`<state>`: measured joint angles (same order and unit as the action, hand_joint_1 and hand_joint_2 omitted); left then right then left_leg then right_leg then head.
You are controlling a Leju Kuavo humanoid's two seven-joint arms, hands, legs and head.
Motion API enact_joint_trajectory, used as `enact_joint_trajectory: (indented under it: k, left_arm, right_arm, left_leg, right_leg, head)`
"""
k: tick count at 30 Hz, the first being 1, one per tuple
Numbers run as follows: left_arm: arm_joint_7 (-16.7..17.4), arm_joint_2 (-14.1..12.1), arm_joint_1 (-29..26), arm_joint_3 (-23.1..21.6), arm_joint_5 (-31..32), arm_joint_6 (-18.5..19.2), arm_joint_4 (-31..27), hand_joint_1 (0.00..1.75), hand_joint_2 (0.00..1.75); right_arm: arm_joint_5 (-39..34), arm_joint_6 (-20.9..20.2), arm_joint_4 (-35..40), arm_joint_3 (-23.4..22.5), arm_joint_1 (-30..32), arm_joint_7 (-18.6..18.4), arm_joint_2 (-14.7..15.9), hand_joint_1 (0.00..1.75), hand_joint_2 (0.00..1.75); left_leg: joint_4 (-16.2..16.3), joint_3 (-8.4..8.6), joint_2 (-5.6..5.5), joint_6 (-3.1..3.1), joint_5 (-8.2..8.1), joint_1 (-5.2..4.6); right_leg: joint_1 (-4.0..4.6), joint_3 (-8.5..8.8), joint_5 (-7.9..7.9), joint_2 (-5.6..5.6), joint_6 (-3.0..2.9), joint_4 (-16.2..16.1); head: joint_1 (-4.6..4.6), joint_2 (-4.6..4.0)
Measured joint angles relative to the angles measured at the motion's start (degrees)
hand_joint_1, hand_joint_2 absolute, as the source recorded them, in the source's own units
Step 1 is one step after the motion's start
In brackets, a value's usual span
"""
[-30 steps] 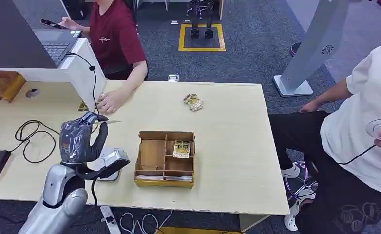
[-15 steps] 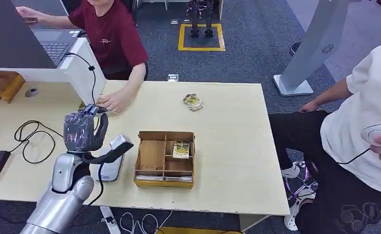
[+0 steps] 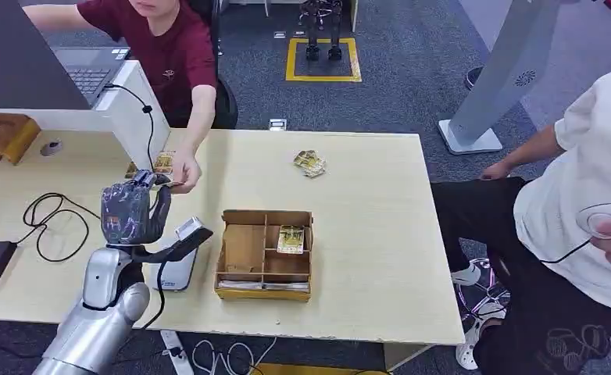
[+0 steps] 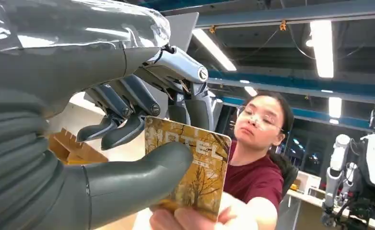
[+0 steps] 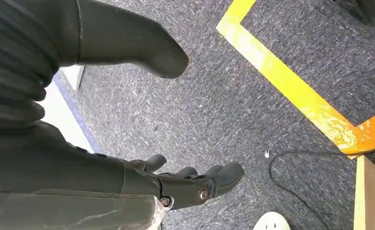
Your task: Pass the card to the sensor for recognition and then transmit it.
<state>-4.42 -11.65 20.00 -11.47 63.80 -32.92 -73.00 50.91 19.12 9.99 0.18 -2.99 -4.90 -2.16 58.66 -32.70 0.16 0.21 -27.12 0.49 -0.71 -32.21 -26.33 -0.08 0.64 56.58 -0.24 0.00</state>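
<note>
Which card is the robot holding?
The card pinched in the left hand, where the person's hand meets it. Others lie in the box and on the table.

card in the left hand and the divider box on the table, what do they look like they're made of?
Card: probably glossy printed plastic. It stays flat and thin-edged between the left hand's thumb and fingers, with a sheen over its golden print; laminated paper is possible. A person's hand also touches it.

Divider box: likely plain cardboard or thin wood. Matte brown, thin flat partitions; grain is too small to see.

Person's hand (image 3: 184,173) just beyond the left hand (image 3: 130,212); sensor (image 3: 179,254) and divided box (image 3: 265,254) beside it
</note>
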Motion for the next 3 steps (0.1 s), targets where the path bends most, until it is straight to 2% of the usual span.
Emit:
enact_joint_trajectory:
  k: [3]
  left_arm:
    - [0.0, 0.0, 0.0, 0.1, 0.0, 0.0, 0.2, 1.75, 1.75]
  right_arm:
    - [0.1, 0.0, 0.0, -0.1, 0.0, 0.0, 0.0, 0.00, 1.75]
  left_leg:
    - [0.0, -0.01, 0.00, 0.00, 0.00, 0.00]
  right_leg:
    - [0.00, -0.01, 0.00, 0.00, 0.00, 0.0]
  head:
    - [0.00, 0.00]
